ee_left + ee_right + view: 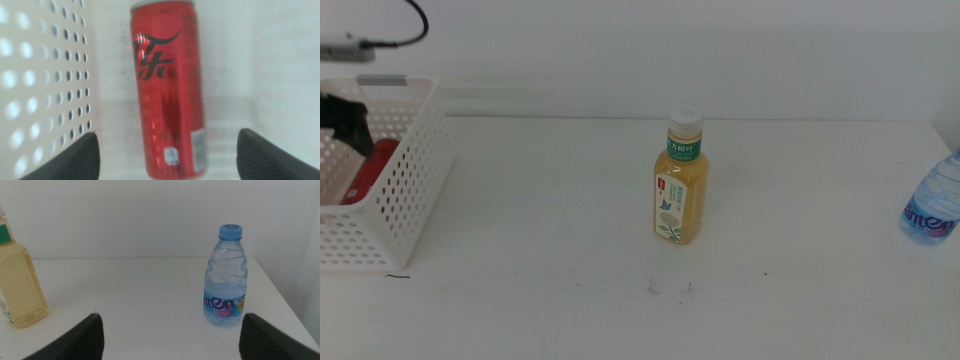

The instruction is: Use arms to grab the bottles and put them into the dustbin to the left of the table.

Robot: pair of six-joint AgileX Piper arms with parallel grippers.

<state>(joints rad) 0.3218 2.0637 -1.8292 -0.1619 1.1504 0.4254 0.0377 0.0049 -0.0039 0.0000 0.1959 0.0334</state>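
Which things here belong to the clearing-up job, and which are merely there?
Part of the job:
red can, lying in the dustbin
yellow tea bottle, upright mid-table
water bottle, upright near the right edge
left gripper, open over the can
right gripper, open, waiting

Merely there:
small dark marks on the table

Water bottle (pixel 933 205) cut off, rt edge.

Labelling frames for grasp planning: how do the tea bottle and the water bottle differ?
The tea bottle is yellow with a white cap and green label, mid-table; the water bottle is clear with a blue cap and sits near the right edge, partly cut off in the middle view. Both stand upright, capped and ungrasped.
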